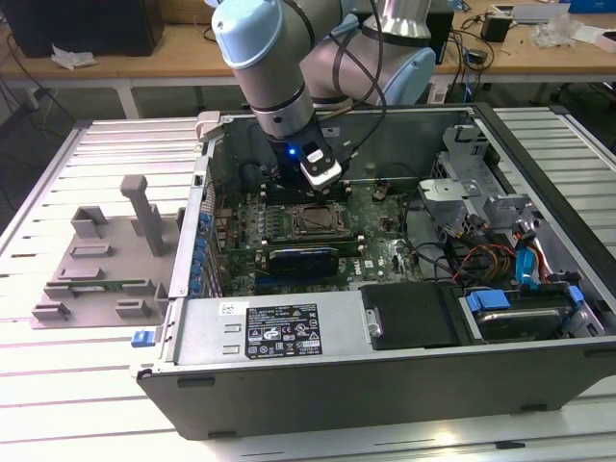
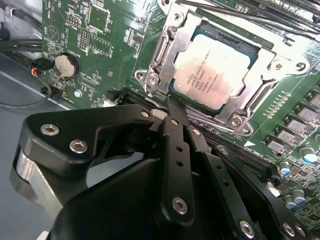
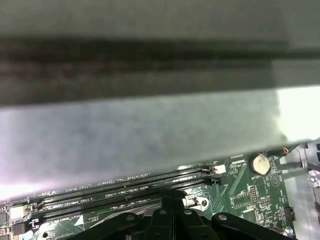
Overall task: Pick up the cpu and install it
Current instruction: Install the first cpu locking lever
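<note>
Fingers pinched together, empty, tips at twelve o'clock of the silvery square cpu seated in its socket; lift straight, avoid nudging it.

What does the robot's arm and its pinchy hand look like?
The arm has silver-grey tubes with pale blue rounded caps at the joints, a black cable running along it, and a small blue light near the wrist. The gripper is black, with jointed links studded with shiny silver screws.
</note>
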You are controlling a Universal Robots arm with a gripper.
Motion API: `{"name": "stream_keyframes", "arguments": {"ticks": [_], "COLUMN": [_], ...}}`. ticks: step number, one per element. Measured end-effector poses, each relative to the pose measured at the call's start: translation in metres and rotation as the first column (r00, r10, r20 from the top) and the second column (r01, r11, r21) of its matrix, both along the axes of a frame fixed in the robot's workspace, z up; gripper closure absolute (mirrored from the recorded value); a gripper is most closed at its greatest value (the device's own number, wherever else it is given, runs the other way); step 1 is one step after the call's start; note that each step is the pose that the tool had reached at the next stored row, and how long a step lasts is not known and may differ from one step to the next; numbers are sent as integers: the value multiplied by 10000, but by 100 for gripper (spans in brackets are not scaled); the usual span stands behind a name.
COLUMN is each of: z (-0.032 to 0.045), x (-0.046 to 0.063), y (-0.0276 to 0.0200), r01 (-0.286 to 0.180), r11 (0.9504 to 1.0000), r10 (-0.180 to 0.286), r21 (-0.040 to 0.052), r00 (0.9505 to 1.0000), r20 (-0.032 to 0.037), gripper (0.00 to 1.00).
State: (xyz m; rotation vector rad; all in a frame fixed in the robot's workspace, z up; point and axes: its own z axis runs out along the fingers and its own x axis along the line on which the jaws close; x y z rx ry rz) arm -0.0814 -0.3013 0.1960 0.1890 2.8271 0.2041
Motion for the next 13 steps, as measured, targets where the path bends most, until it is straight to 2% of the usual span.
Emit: {"name": "stream_keyframes", "arguments": {"ticks": [5, 13], "z": [82, 84], "x": [0, -45], "y": [2, 63], "r01": [5, 119], "r11": [10000, 9999], "r10": [-5, -119], "r21": [1, 5], "r00": [10000, 9999], "r20": [0, 16], "gripper": [89, 89]}}
